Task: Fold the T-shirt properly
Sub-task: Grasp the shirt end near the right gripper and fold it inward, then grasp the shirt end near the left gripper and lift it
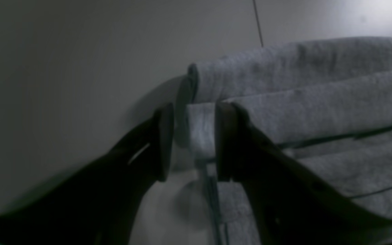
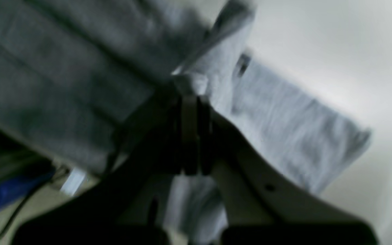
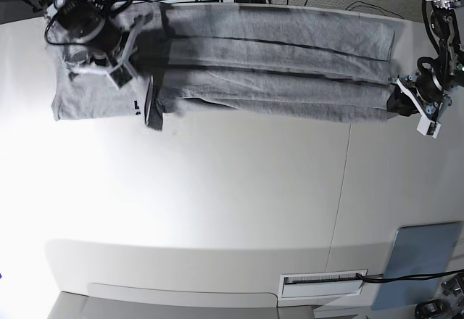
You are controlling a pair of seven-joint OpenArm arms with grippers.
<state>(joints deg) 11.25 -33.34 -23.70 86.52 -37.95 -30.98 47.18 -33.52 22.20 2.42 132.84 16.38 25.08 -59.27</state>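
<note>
Left gripper (image 1: 192,143) part open above the T-shirt (image 3: 275,65) hem, right gripper (image 2: 191,136) pressed together on fabric, shirt spread between them over the tabletop (image 3: 217,188).

No readable text anywhere. Only a small black mark on the T-shirt (image 3: 138,106), near its hanging left corner in the base view, too small to make out as letters. A dark cable slot in a white frame (image 3: 322,280) on the table's (image 3: 217,203) near edge, left of the grey-blue pad (image 3: 420,264), likewise without readable text. Nothing legible in either blurred wrist view.
</note>
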